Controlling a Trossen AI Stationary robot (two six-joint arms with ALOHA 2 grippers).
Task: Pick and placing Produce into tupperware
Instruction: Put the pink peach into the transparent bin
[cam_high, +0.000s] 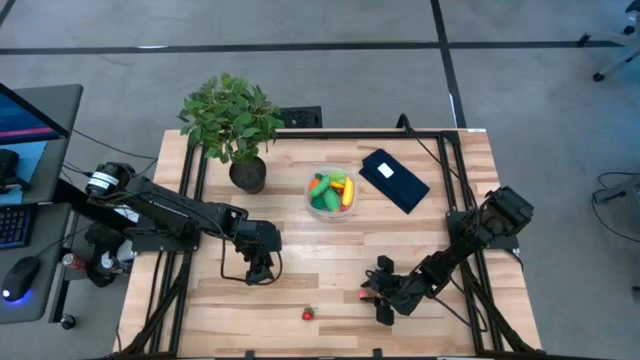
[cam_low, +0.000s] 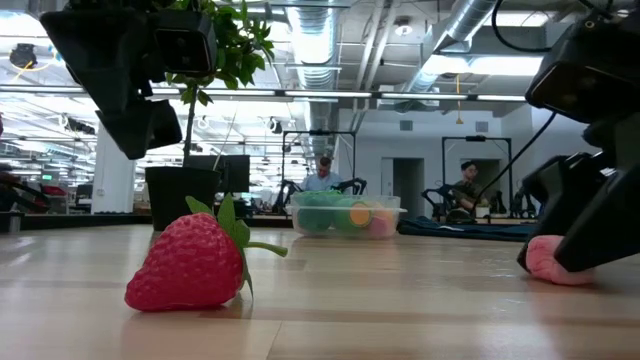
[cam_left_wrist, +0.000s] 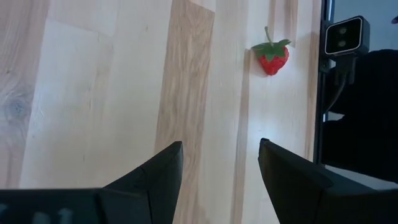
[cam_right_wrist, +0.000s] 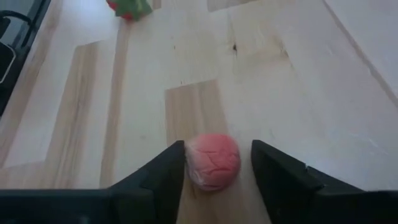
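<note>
Tupperware, centre frame, already loaded with green, orange, yellow produce. Right gripper lower right, fingers straddling pink round piece, not yet clamped. Left gripper lower left, fingers spread, empty. Strawberry waits on surface, bottom centre.

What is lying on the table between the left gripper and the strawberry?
Nothing: in the left wrist view only bare wooden table lies between the left gripper and the strawberry.

A potted plant and black rectangle occupy the table.
</note>
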